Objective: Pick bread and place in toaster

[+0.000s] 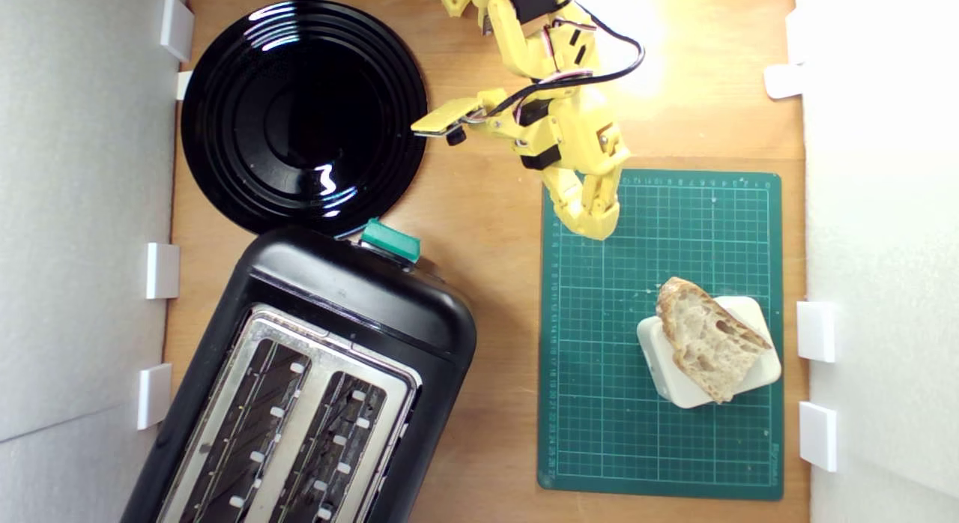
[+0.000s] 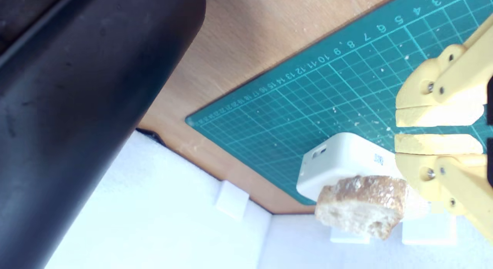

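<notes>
rustic wedge of bread with holey pale crumb and floury golden crust (image 1: 708, 338), lying flat on the rounded white block (image 1: 753, 317), big black two-slot toaster with shiny metal top and green lever knob (image 1: 315, 381), slots empty, well off toward the exterior view's left of that block

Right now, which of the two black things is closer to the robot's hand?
The round black plate. It lies just across from the hand in the exterior view, while the boxy black toaster, with its green lever, sits farther off.
</notes>
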